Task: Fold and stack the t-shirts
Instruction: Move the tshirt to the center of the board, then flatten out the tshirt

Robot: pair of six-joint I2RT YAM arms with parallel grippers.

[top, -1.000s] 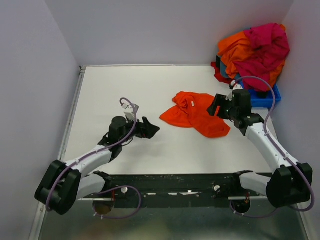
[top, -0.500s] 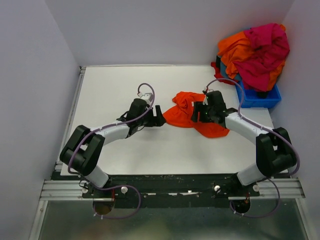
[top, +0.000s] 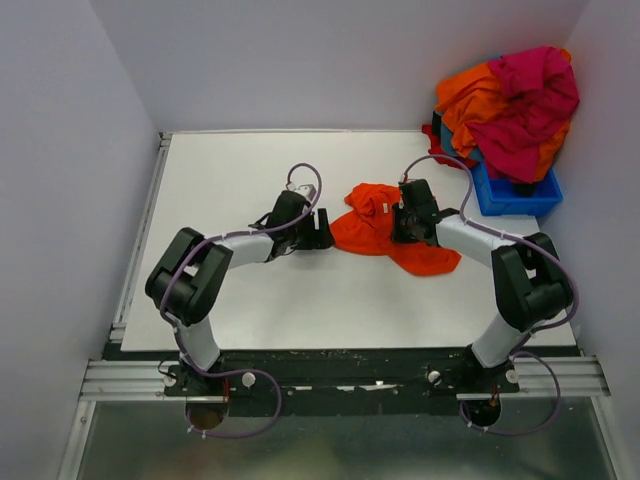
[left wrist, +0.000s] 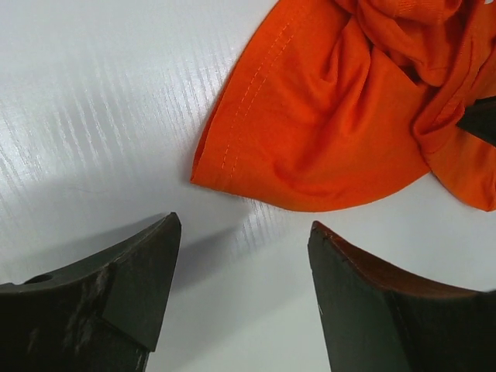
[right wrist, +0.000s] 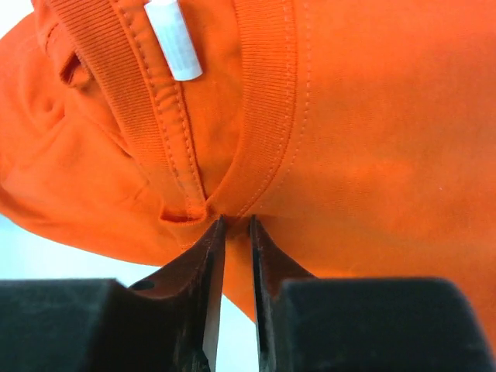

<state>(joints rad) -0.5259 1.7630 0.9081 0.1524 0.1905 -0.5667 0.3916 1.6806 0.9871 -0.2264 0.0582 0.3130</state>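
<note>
A crumpled orange t-shirt [top: 385, 228] lies on the white table right of centre. My right gripper [top: 403, 224] sits over its middle, shut on a fold of the orange fabric [right wrist: 237, 256] just below the ribbed collar and white label [right wrist: 175, 39]. My left gripper [top: 322, 236] rests low on the table at the shirt's left edge, open, with bare table between its fingers [left wrist: 128, 287]. The shirt's hemmed corner [left wrist: 232, 167] lies just ahead of them, untouched.
A blue bin [top: 515, 192] at the back right holds a heap of orange, magenta and red t-shirts [top: 515, 95]. Grey walls stand on the left, back and right. A raised rail [top: 140, 235] runs along the table's left edge.
Both arms reached inward to the orange t-shirt. The right gripper closed on the fabric near the collar. The left gripper came up to the shirt's left edge and narrowed slightly.
</note>
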